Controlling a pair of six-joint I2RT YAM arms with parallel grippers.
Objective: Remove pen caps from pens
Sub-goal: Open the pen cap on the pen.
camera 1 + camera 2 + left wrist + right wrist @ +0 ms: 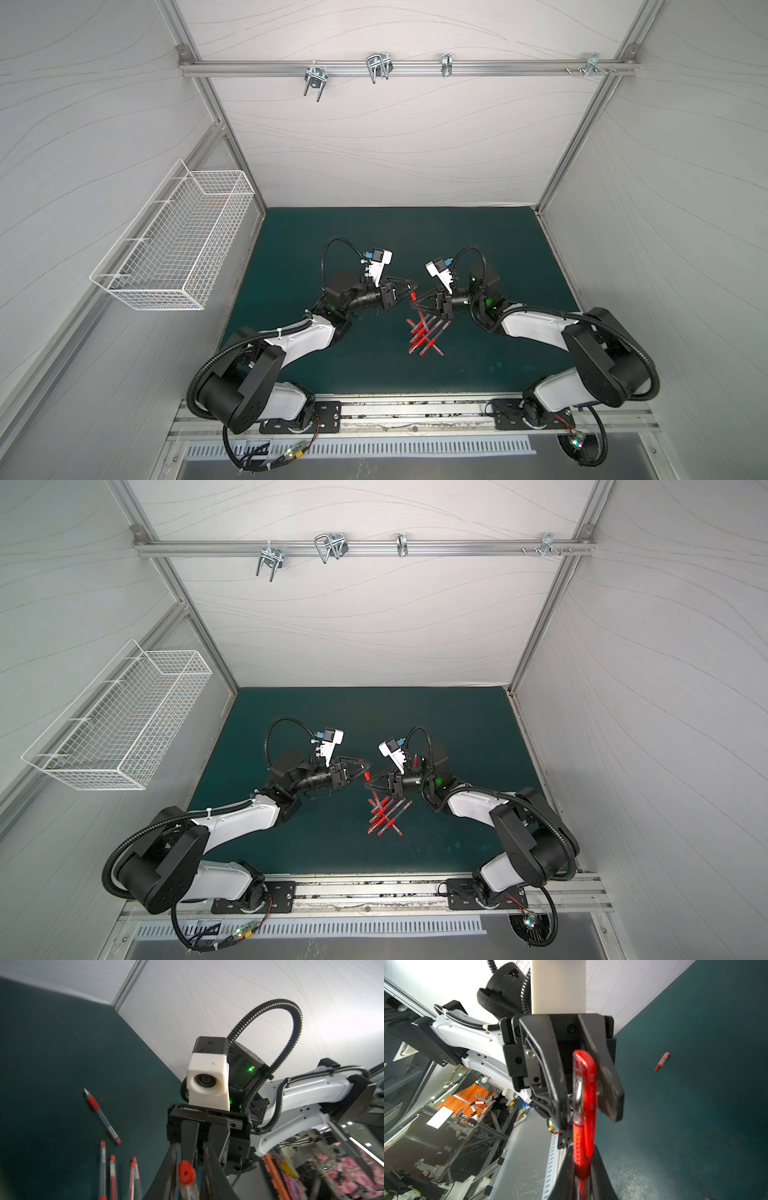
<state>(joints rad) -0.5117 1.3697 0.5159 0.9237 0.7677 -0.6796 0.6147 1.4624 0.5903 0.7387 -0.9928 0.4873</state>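
Two black-and-white robot arms met nose to nose above the middle of a dark green mat (498,257). Between them a single pen (579,1147) was held up, clear of the mat. The right gripper (583,1169) was closed tight on it, its two fingers pinching the textured red grip band.

The pen's red cap (588,1084) was on, with its clip lying along one side. The cap reached in between the fingers of the left gripper (412,289). That gripper was only partly open. In the right wrist view a narrow gap showed between one finger and the cap, while the other finger sat right against it (whether it pressed on the cap could not be told).

On the mat just beside the grippers, toward the robot's base, lay a loose pile of pens (424,338), criss-crossed, their red bands and ends bright against the green. One uncapped pen (101,1116) lay a little apart from the others, its pointed tip bare. A loose cap (662,1061) lay alone on the mat. A white wire basket (174,257) hung on the left wall, well away from everything else.
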